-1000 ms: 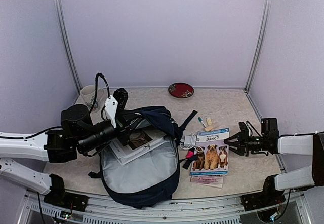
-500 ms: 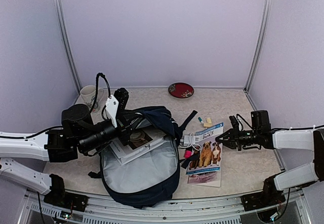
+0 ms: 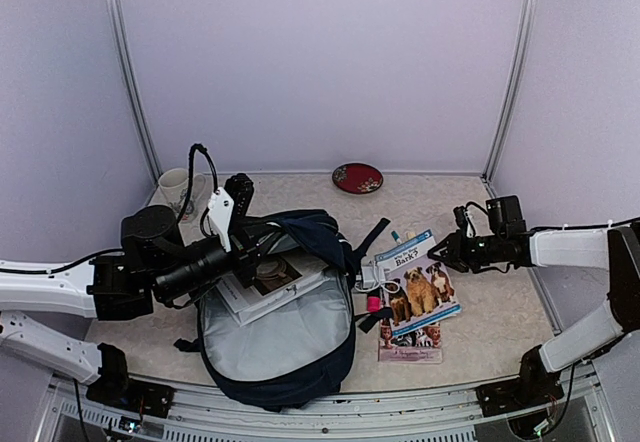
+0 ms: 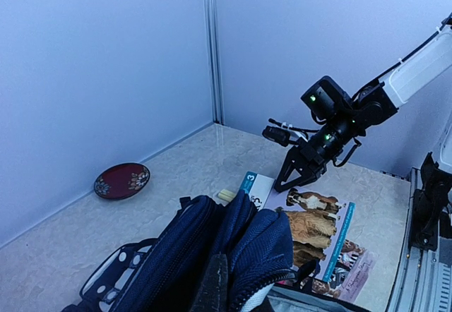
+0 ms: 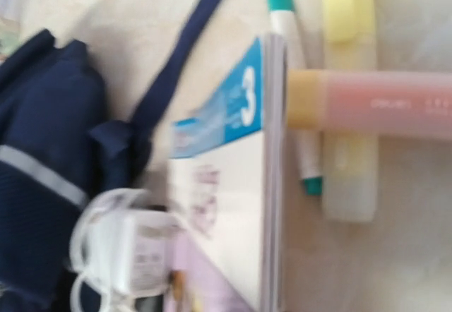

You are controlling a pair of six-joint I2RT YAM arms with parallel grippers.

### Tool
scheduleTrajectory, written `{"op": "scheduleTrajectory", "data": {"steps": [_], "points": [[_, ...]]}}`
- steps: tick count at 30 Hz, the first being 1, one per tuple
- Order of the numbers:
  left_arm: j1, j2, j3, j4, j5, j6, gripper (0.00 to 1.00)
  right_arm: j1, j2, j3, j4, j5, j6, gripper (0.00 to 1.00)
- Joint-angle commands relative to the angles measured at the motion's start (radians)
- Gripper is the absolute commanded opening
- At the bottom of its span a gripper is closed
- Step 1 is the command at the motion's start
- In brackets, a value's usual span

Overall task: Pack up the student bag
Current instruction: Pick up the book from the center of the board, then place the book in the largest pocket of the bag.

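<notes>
The student bag (image 3: 290, 332) lies open in the middle, its grey lining up and a book (image 3: 270, 280) inside. My left gripper (image 3: 243, 224) is shut on the bag's navy top flap (image 4: 268, 248) and holds it up; one dark finger (image 4: 213, 284) shows against the fabric. My right gripper (image 3: 452, 254) hovers at the far right corner of a dog picture book (image 3: 420, 292). Seen from the left wrist, the right gripper (image 4: 295, 181) has its fingers spread over that book (image 4: 318, 227). The right wrist view is blurred, shows the book's edge (image 5: 272, 185) and none of its own fingers.
A white charger (image 3: 372, 277) and a pink item (image 3: 374, 304) lie between bag and book. A teal pen (image 5: 293, 79), yellow highlighter (image 5: 349, 114) and pink marker (image 5: 395, 104) lie behind the book. A second booklet (image 3: 412, 350) lies under it. Red plate (image 3: 357, 177) and mug (image 3: 177, 190) stand at the back.
My right gripper has moved left and farther back. The dog book has slid and turned on the table, uncovering more of the booklet beneath. The left arm has stayed still.
</notes>
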Motion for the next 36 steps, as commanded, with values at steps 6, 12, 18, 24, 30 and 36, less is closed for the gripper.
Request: {"op": "scheduleTrajectory", "data": {"steps": [6,12,18,24,30,36], "points": [[0.011,-0.035,0.009,0.012,-0.024,-0.009,0.00,0.010,0.088,0.055,0.105,-0.146,-0.024,0.27],[0.011,-0.017,0.020,0.013,-0.017,-0.003,0.00,0.013,0.039,0.005,0.066,-0.196,-0.013,0.00],[0.012,-0.044,0.028,-0.014,-0.038,0.017,0.00,-0.011,-0.111,0.081,-0.130,-0.091,-0.033,0.00],[0.016,-0.079,0.051,-0.059,-0.083,0.072,0.00,-0.025,-0.266,0.230,-0.285,-0.080,-0.004,0.00],[0.056,-0.064,0.072,-0.056,-0.050,0.068,0.00,0.142,-0.372,0.229,-0.190,-0.119,0.244,0.00],[0.075,0.033,0.171,-0.054,-0.081,0.063,0.00,0.407,-0.423,0.219,-0.003,-0.073,0.492,0.00]]}}
